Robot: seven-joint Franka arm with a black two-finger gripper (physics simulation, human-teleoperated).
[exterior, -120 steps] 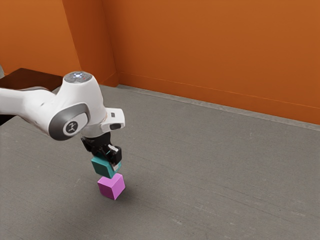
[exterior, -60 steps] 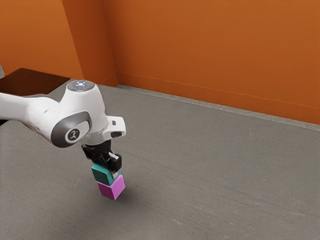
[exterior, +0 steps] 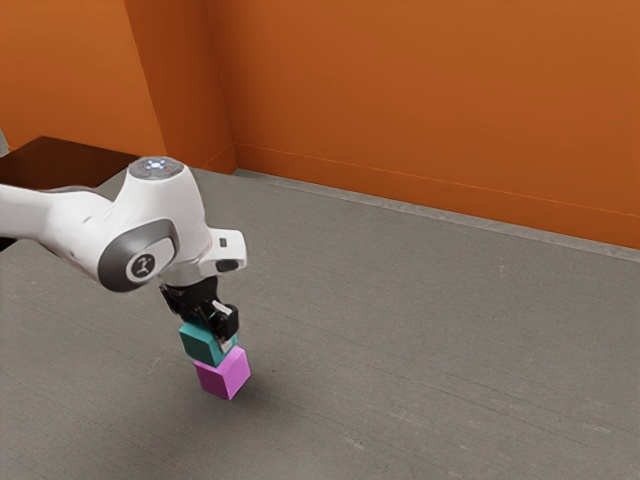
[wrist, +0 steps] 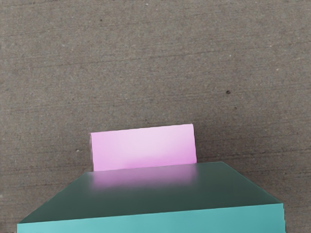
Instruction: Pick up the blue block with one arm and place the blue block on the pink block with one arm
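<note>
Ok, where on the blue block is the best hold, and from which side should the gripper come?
Take the blue block by two opposite upright faces, coming straight down from above. It is a cube with flat parallel sides, and the pink block under it rules out a low approach. The gripper holds it so now.

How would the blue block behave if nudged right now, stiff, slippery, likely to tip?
Probably stiff: the blue block shows crisp flat faces in the gripper. Being a cube, it shouldn't roll. It might tip or slide off if released, since it sits offset on the pink block, overhanging toward the exterior view's left.
</note>
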